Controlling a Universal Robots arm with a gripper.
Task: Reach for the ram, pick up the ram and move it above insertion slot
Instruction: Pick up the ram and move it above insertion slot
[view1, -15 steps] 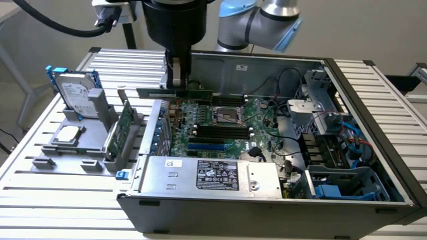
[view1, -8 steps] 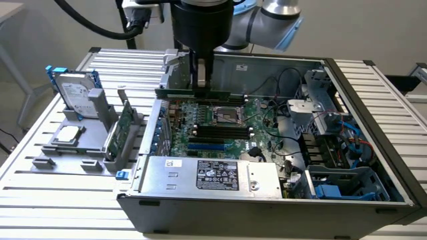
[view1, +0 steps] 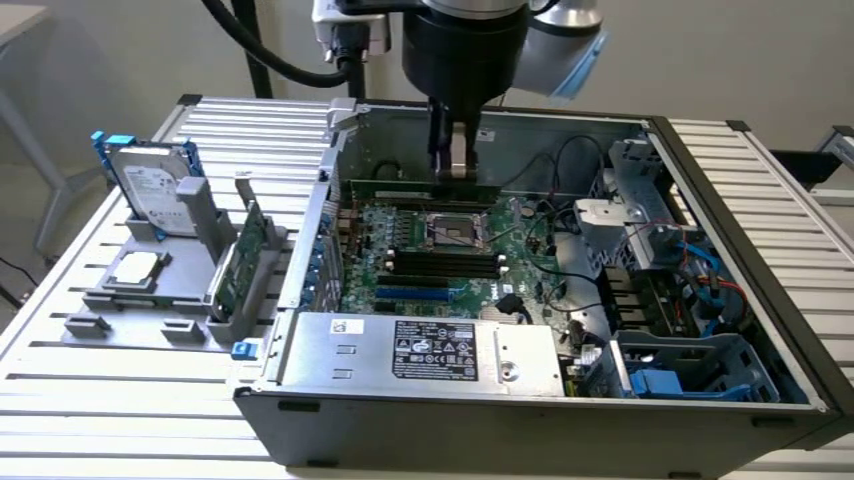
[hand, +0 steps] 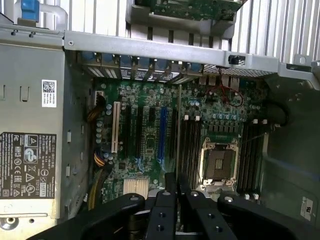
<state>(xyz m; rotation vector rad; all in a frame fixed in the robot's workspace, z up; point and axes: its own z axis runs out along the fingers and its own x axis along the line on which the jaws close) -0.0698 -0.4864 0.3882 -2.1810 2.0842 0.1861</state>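
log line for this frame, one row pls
gripper: shut on ram | ram: edge-on, held inside open PC case, above motherboard by black slots | not seated

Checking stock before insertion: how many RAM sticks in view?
1. The ram is held in the hand above the motherboard, inside the open case. The green board in the rack outside is the wider expansion card, not counted. More may be hidden.
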